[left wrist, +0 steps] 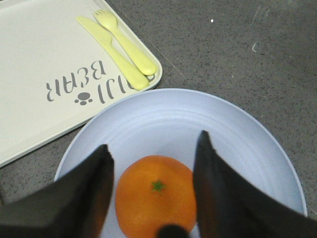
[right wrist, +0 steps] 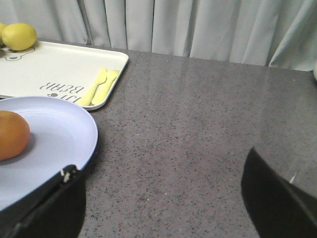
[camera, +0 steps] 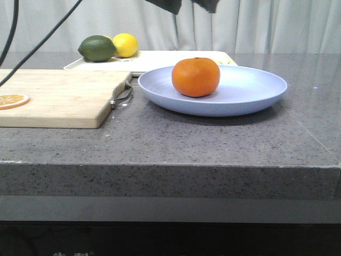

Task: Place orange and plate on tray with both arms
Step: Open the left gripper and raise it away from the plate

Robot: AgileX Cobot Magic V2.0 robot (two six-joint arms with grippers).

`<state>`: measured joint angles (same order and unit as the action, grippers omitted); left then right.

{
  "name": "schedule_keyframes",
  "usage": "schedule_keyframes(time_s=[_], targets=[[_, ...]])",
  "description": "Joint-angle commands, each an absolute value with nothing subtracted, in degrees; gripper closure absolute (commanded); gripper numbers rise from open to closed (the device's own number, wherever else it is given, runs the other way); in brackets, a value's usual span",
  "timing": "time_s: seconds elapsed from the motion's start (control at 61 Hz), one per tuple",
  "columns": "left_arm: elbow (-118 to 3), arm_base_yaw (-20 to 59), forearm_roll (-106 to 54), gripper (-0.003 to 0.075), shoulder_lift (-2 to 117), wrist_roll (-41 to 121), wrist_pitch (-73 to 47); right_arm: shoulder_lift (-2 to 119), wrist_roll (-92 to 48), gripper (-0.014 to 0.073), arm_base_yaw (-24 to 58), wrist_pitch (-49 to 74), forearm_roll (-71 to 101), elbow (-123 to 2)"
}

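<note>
The orange [camera: 195,77] sits on the pale lavender plate [camera: 250,88] on the grey table, in front of the cream tray [camera: 160,58]. In the left wrist view my left gripper [left wrist: 153,144] is open directly over the orange [left wrist: 156,196], one black finger on each side, not touching it. In the front view its fingertips [camera: 166,5] show only at the top edge, well above the fruit. My right gripper [right wrist: 158,198] is open and empty over bare table just right of the plate's rim [right wrist: 89,134]. The tray [right wrist: 59,69] lies beyond the plate.
A green avocado [camera: 97,48] and a yellow lemon [camera: 125,45] sit on the tray's far left. A yellow fork and knife [left wrist: 119,49] lie at the tray's right end. A wooden cutting board [camera: 58,96] with an orange slice [camera: 11,100] lies left of the plate.
</note>
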<state>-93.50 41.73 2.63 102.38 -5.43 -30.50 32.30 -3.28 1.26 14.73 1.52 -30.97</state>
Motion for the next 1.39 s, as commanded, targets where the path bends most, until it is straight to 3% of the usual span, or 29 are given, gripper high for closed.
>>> schedule_keyframes(time_s=[0.0,0.098,0.377,0.689,1.034,1.378], targets=[[-95.40,42.19,3.05,0.0584,99.15,-5.81,-28.68,32.84,-3.51,-0.0048,1.00,9.65,1.61,-32.89],[-95.40,42.19,4.06,0.0737,99.15,-5.81,-29.72,32.84,-3.51,-0.0048,1.00,9.65,1.61,-32.89],[-96.28,41.08,10.09,0.0738,98.29,-6.54,-38.38,32.84,-3.51,-0.0048,1.00,9.65,1.61,-32.89],[-93.30,30.23,10.09,0.0738,91.01,-9.90,-43.43,32.84,-3.51,-0.0048,1.00,9.65,1.61,-32.89],[-71.23,16.77,9.90,0.0738,76.60,-12.06,-39.84,32.84,-3.51,-0.0048,1.00,9.65,1.61,-32.89],[-51.33,8.90,9.90,0.0738,56.54,-12.95,-35.34,32.84,-3.51,-0.0048,1.00,9.65,1.61,-32.89]])
